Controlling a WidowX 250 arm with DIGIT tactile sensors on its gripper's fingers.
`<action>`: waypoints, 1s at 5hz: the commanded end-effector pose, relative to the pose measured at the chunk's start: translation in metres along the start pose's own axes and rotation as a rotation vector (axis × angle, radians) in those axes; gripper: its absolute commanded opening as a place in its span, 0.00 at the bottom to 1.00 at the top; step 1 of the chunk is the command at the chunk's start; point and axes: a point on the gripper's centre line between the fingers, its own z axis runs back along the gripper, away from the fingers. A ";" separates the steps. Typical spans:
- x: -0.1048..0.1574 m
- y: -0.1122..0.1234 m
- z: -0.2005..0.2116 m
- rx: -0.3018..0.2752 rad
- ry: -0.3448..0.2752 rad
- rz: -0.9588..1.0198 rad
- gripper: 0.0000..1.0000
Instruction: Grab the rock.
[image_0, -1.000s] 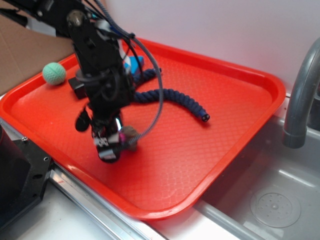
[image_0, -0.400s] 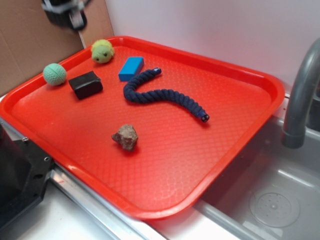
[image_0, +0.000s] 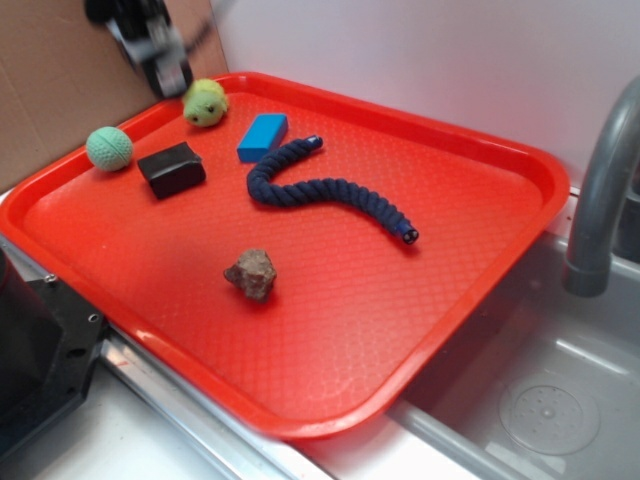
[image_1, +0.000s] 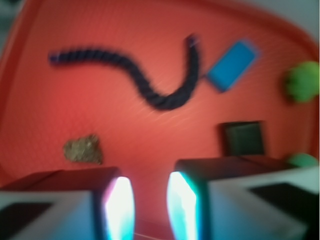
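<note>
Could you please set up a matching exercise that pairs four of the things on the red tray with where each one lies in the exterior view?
Things:
1. rock
2. teal ball
3. blue block
4. dark blue rope

Places:
A. on the tray's left rim
B. curving across the middle of the tray
C. alone toward the near edge of the tray
D. between the yellow-green ball and the rope's upper end

Pairs: 1-C, 2-A, 3-D, 4-B
</note>
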 end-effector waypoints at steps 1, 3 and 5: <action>-0.009 -0.035 -0.051 0.001 0.014 0.120 1.00; -0.005 -0.056 -0.080 -0.051 -0.041 0.220 1.00; 0.005 -0.070 -0.083 -0.125 -0.053 0.130 1.00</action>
